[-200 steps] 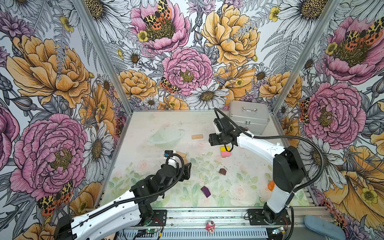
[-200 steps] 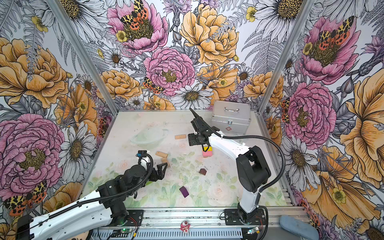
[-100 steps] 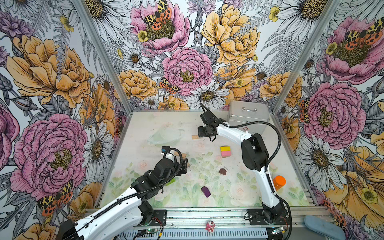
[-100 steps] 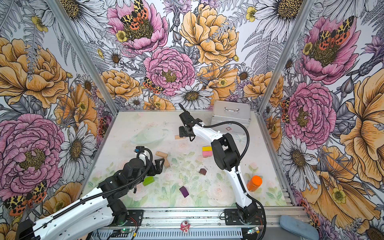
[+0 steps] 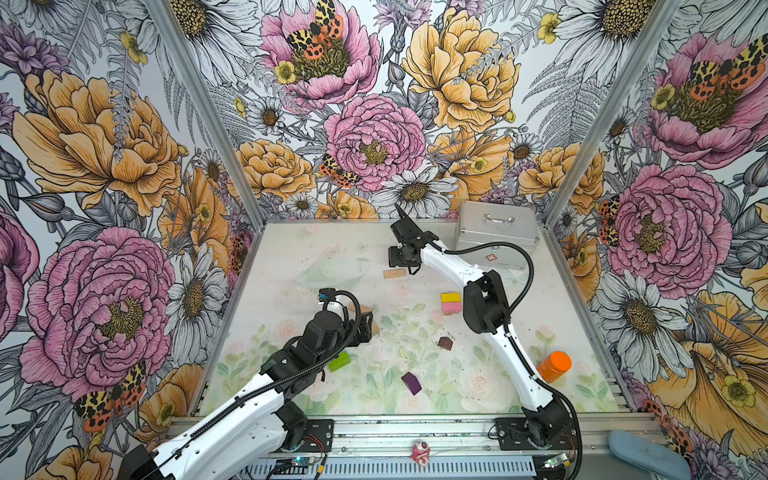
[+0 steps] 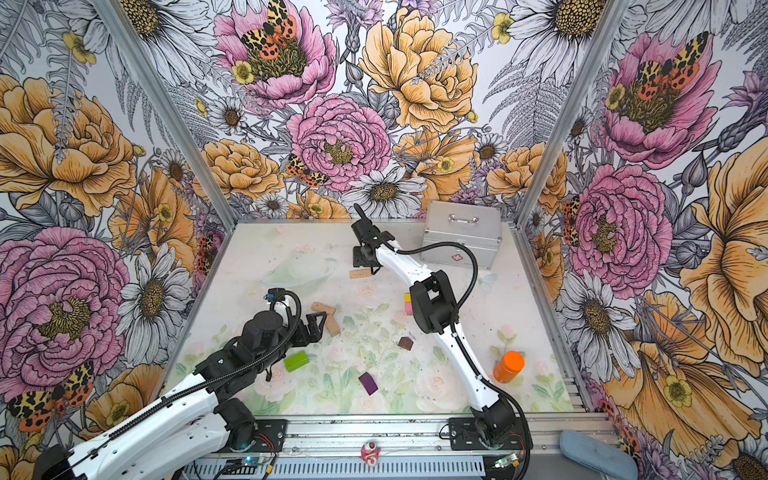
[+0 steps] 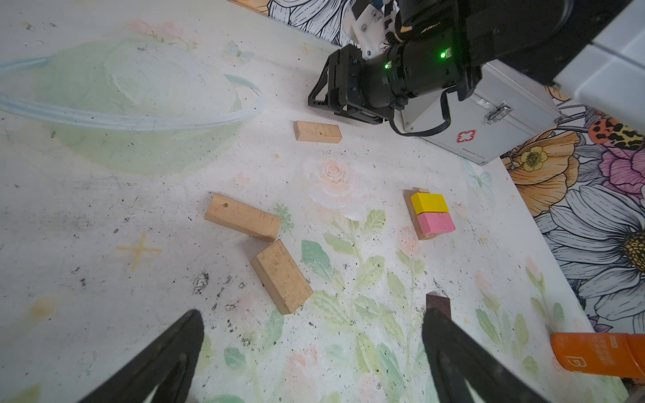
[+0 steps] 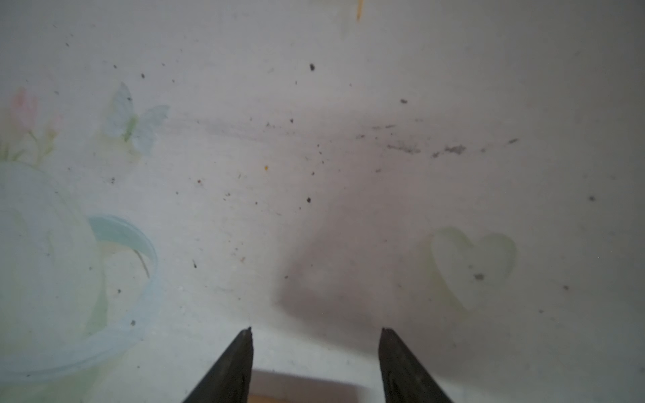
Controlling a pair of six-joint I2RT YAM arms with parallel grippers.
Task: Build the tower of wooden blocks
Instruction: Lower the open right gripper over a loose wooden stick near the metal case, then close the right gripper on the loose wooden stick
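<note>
Metal case (image 5: pixel 496 237): lid shut, contents unseen. L gripper (image 7: pixel 314 310): wide, empty. R gripper (image 8: pixel 316 329): approx half-open over tan block (image 7: pixel 317 132), no grip.

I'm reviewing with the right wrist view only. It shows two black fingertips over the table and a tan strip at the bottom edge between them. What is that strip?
Observer: It's a lone tan block lying flat near the back of the table. The right gripper hangs over it, jaws open, not gripping it.
Operator: Has any tower been started?
Observer: Yes, a yellow block and a pink block lie side by side across a base tan block.
Operator: And the left arm?
Observer: The left gripper is wide open and empty, near two loose tan blocks.
</note>
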